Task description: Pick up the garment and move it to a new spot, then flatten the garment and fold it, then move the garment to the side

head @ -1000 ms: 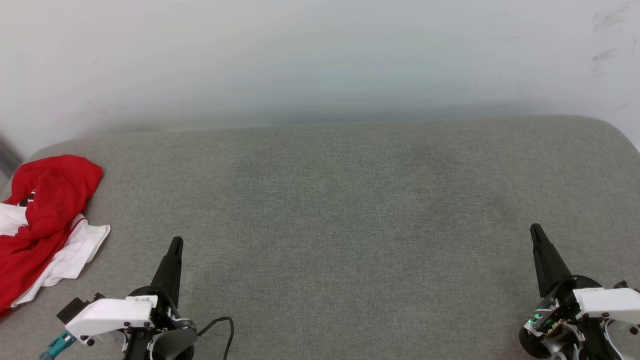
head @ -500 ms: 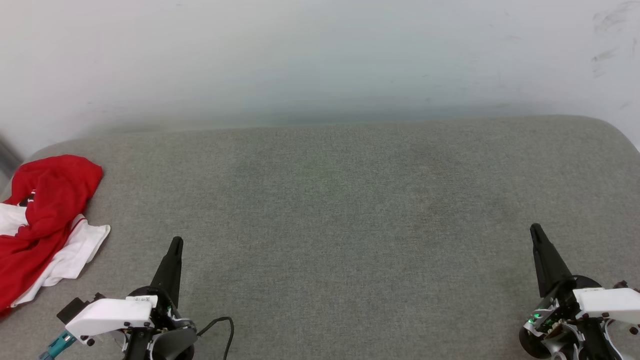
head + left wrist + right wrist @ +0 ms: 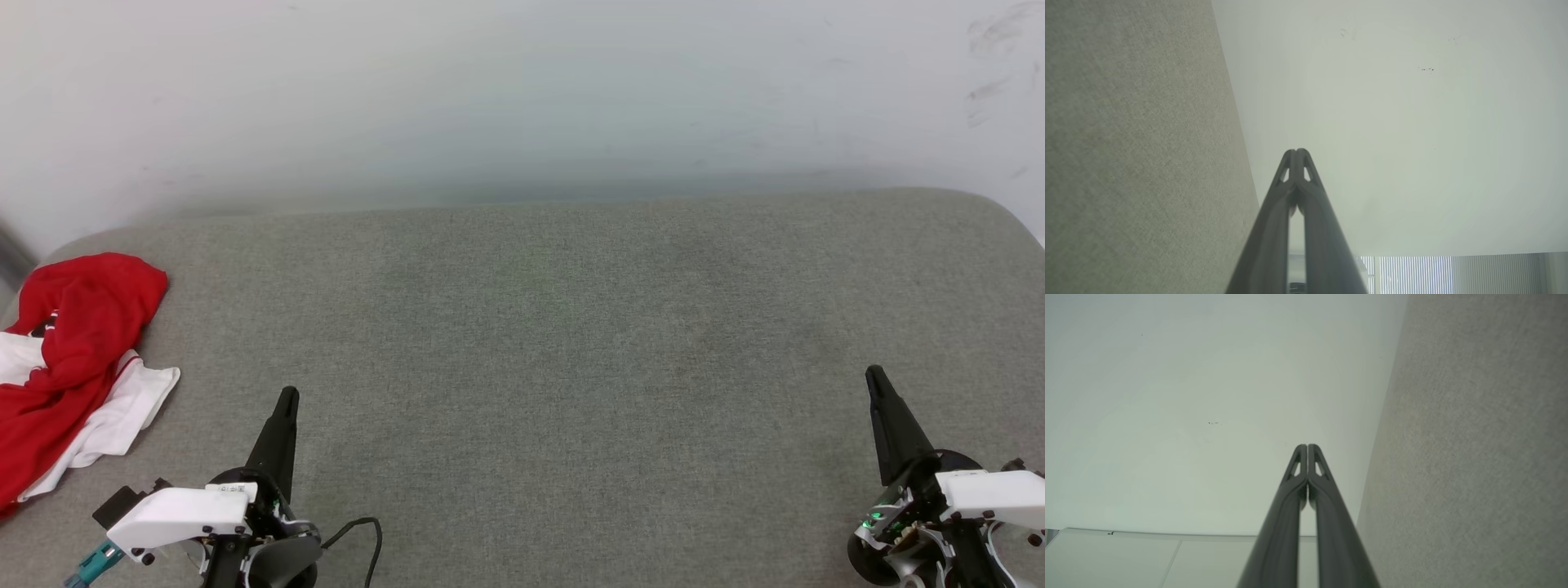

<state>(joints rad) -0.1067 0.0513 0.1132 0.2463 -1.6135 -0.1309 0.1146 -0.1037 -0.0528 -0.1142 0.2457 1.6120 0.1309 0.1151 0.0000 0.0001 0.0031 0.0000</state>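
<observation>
Right now I see the garment (image 3: 69, 351) lying in a crumpled heap at the left edge of the grey fabric surface (image 3: 555, 343). Its red body is bunched up over a white sleeve that spreads out toward the near side, and part of the cloth runs past the left border of my head view. A little dark lettering peeks out between the folds, too small for me to read.

My left tool (image 3: 287, 396) sits at the near left, pointing toward the far side. It is to the right of the garment and clear of it, touching no cloth. From its wrist camera, the two dark fingers (image 3: 1271, 237) are pressed together at the tips, with nothing between them. A black cable (image 3: 369, 535) loops out beside its white wrist housing.

My right tool (image 3: 873, 376) sits at the near right, well apart from the garment, with the whole open middle of the surface between them. Its fingers (image 3: 1282, 531) also meet at the tips, pinching nothing. A small green light glows at its wrist.

Beyond the far edge of the surface rises a pale wall (image 3: 522, 98), scuffed with a few dark marks toward the upper right. Vertical blinds (image 3: 1412, 273) show at the bottom of the left wrist view.
</observation>
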